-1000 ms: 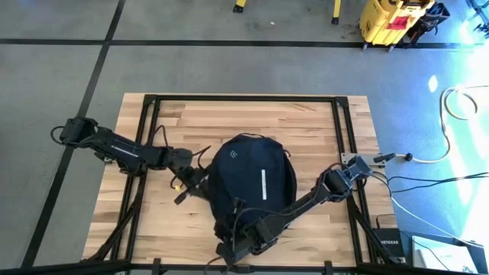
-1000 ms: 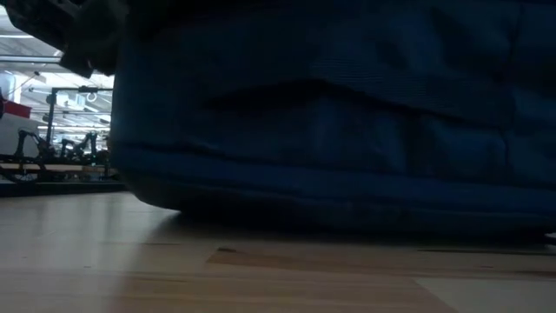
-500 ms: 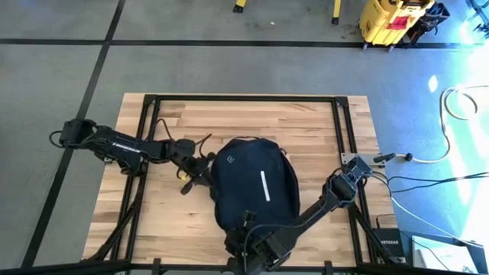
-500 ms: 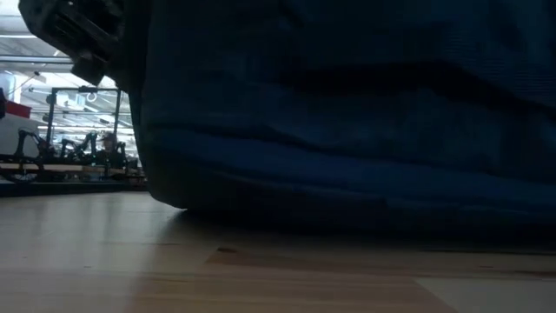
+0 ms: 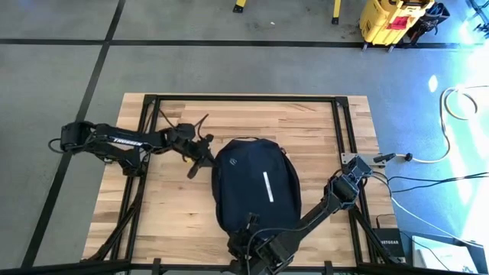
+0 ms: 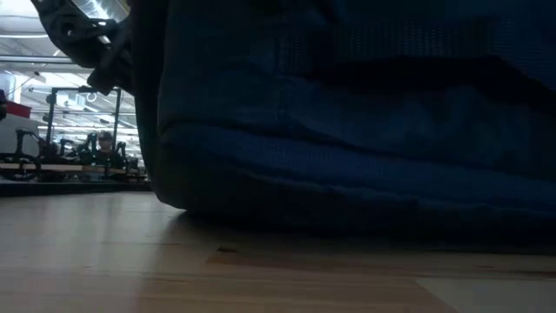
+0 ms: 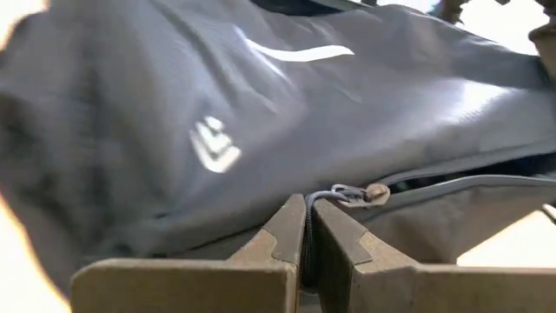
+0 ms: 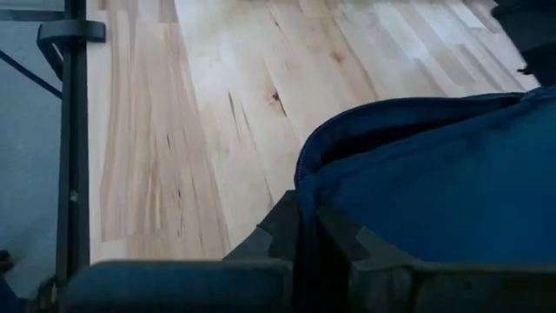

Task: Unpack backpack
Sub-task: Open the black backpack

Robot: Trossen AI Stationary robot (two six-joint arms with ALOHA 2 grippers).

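The dark navy backpack (image 5: 256, 187) lies flat on the table's middle with its white stripe and logo facing up; it also fills the low view (image 6: 365, 130). My left gripper (image 5: 200, 153) is at the bag's far-left edge, shut on a zipper pull. A stretch of opened zipper (image 7: 469, 184) runs on from the slider. My right gripper (image 5: 256, 248) is at the bag's near end, by the table's near edge, shut on the fabric. My left gripper pinches the thin cord of the zipper pull (image 7: 307, 217) between its two fingertips, coming level from the table's left. The cord runs to the metal slider (image 7: 352, 195) on the bag's side seam. The bag rests on the table. My right gripper pinches the bag's near-end edge (image 8: 306, 196) between its two fingers, coming from the table's near side. It looks like a fold or rim of dark blue fabric; how many layers, I cannot tell. The rest of the bag lies on the table beyond the fingers.
The wooden table (image 5: 176, 221) has bare board to the bag's left, right and far sides. A black metal frame (image 5: 145, 137) runs along its edges. A yellow machine (image 5: 390, 19) and cables (image 5: 458, 99) lie on the floor beyond.
My left gripper moved toward the table's far edge and a little right along the bag's left side, staying shut on the zipper pull. My right gripper drew back toward the near edge, and the bag's near end stretched with it, so the bag lies longer.
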